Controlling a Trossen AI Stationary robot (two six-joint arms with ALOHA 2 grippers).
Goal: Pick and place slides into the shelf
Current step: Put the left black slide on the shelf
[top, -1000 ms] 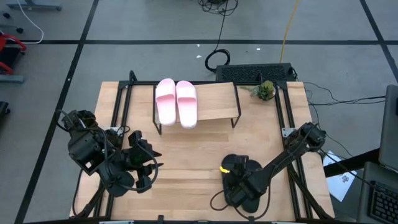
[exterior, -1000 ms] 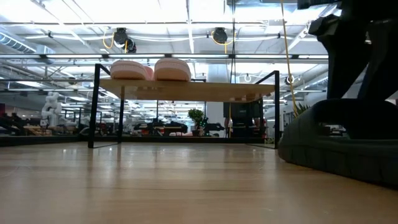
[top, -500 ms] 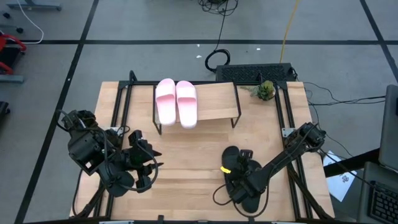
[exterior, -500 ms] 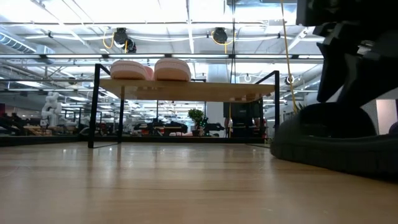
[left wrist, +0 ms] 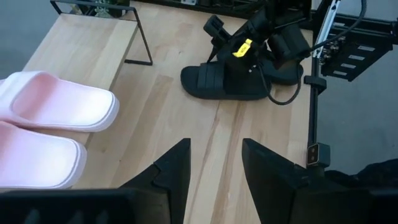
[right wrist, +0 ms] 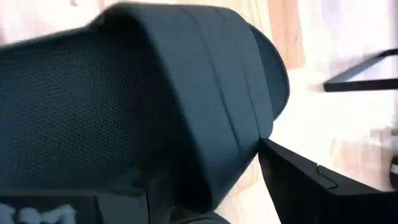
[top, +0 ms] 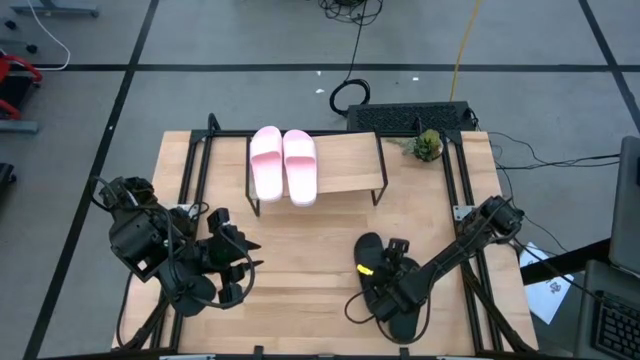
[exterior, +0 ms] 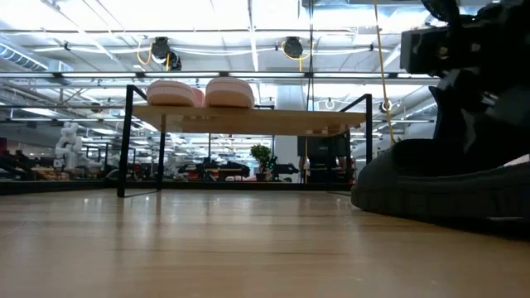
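Right end effector [top: 392, 272] at black slide [top: 372, 262], low over table.

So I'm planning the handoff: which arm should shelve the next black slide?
Right. Its gripper is already at a black slide on the table near the shelf's free half; the left gripper hangs open, away from it.

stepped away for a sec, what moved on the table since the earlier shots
The right claw has dragged a black sandal across the table toward the rack; in the low view it has slid leftward. Whether it is gripped is hard to tell. A second black sandal lies beside it. The two pink sandals on the rack and the left claw have not moved.
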